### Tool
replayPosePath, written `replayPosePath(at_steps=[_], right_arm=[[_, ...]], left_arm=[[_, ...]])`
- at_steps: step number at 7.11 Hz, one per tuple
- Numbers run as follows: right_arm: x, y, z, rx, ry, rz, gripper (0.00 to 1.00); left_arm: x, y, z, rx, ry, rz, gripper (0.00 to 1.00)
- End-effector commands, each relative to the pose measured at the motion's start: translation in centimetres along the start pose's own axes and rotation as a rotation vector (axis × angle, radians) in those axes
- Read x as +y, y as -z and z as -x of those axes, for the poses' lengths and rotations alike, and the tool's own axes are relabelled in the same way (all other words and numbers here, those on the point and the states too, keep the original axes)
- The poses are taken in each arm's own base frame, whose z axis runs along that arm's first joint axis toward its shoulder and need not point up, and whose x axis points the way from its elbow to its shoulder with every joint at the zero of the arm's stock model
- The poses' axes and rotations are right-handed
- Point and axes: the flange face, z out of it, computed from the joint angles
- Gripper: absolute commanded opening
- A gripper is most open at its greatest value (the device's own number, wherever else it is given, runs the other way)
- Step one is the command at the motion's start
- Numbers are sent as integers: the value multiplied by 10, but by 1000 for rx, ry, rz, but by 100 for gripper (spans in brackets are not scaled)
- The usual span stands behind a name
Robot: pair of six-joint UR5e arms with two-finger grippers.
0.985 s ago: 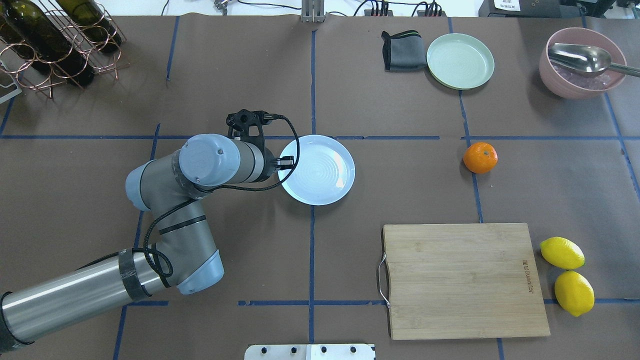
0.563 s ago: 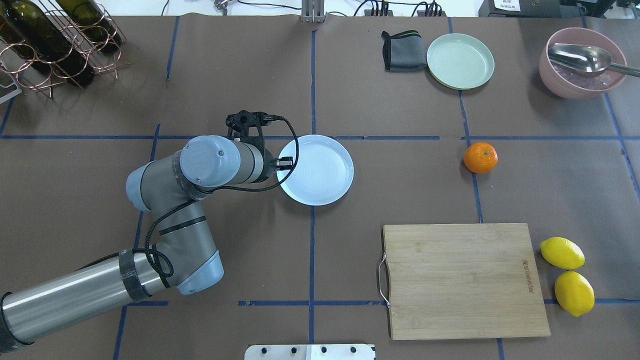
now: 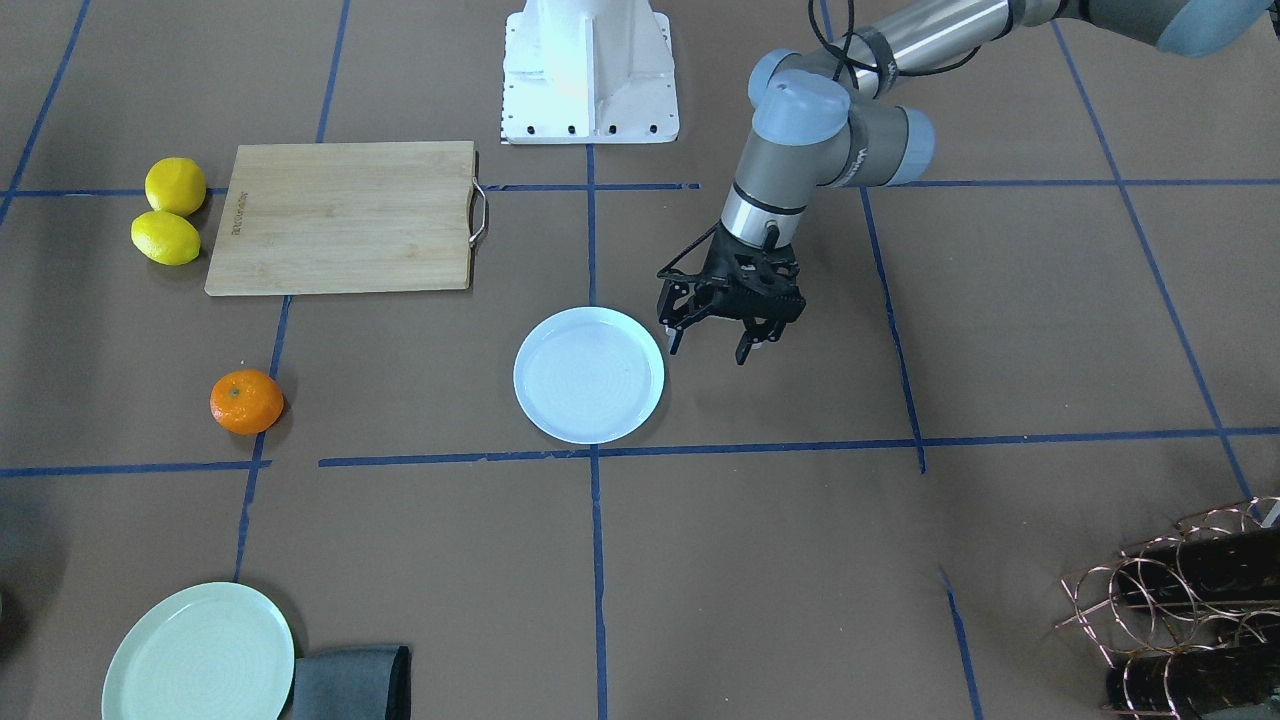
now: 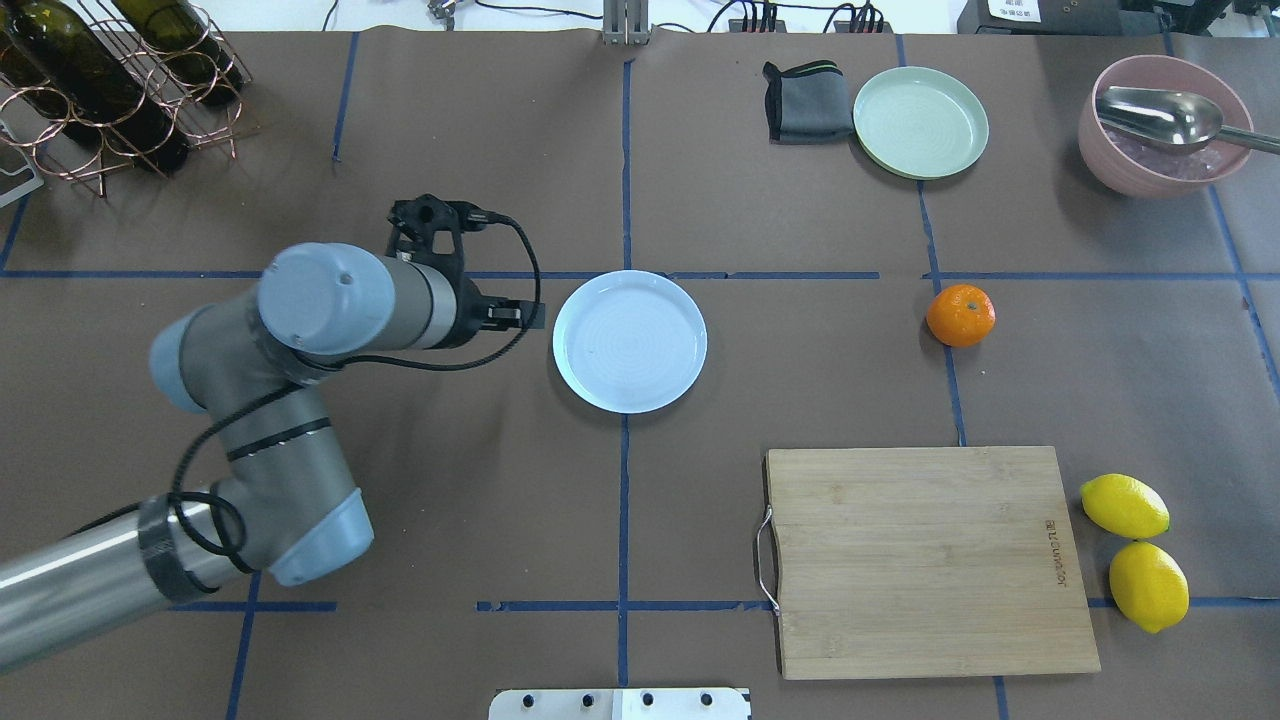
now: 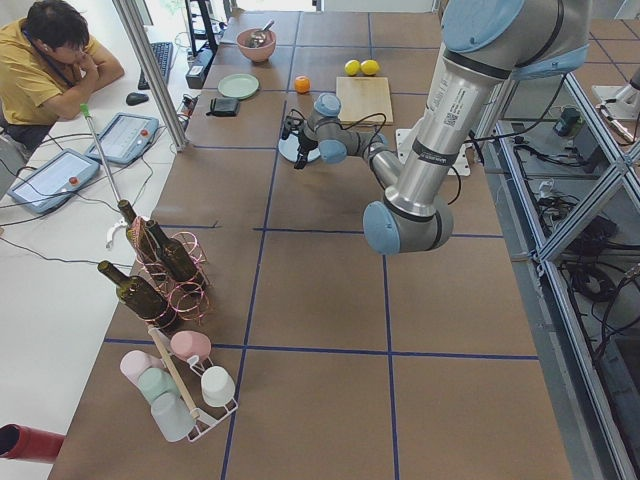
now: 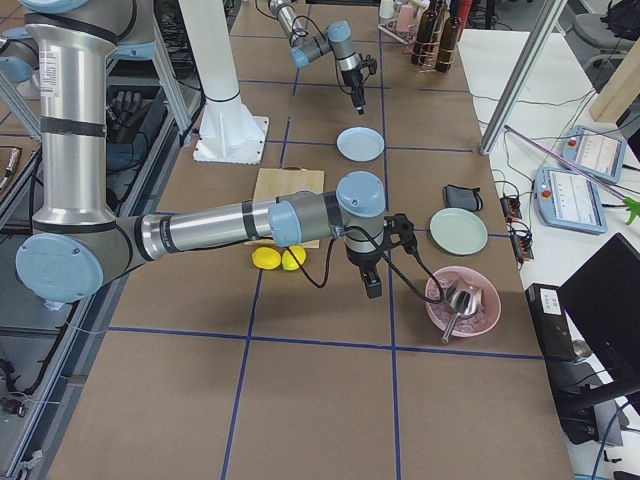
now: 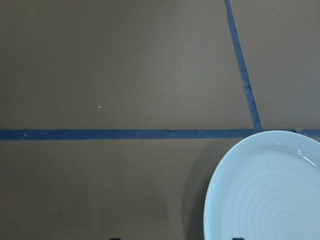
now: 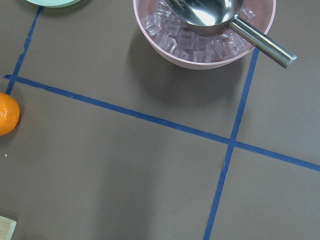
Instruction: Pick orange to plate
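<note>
The orange (image 4: 960, 315) lies on the brown table right of centre, also seen as the orange (image 3: 246, 401) and at the left edge of the right wrist view (image 8: 6, 114). The white plate (image 4: 630, 340) sits empty at the table's middle. My left gripper (image 3: 708, 350) hangs open and empty just beside the plate (image 3: 589, 374), apart from its rim; the left wrist view shows the plate's edge (image 7: 270, 195). My right gripper (image 6: 372, 285) hovers between the lemons and the pink bowl; it is open.
A pale green plate (image 4: 920, 122) and a grey cloth (image 4: 800, 100) lie at the back. A pink bowl (image 4: 1092, 140) holds ice and a metal scoop. The cutting board (image 4: 925, 560), two lemons (image 4: 1125, 505) and a bottle rack (image 4: 110, 90) stand around.
The plate first slid slightly to the left. My left arm then drew back to the left, away from the plate. The orange has not moved.
</note>
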Motion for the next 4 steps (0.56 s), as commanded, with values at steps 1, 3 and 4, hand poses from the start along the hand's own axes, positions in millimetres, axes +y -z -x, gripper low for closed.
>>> replayPosePath(at_steps=[1, 3, 4], right_arm=[[-1, 1, 1, -1, 3, -2, 100], [-1, 1, 1, 1, 3, -2, 100], [-3, 1, 5, -2, 14, -5, 100]], left_arm=[[-49, 86, 103, -125, -219, 49, 100], [-93, 156, 256, -122, -215, 112, 100], [-98, 188, 344, -64, -117, 199, 100]])
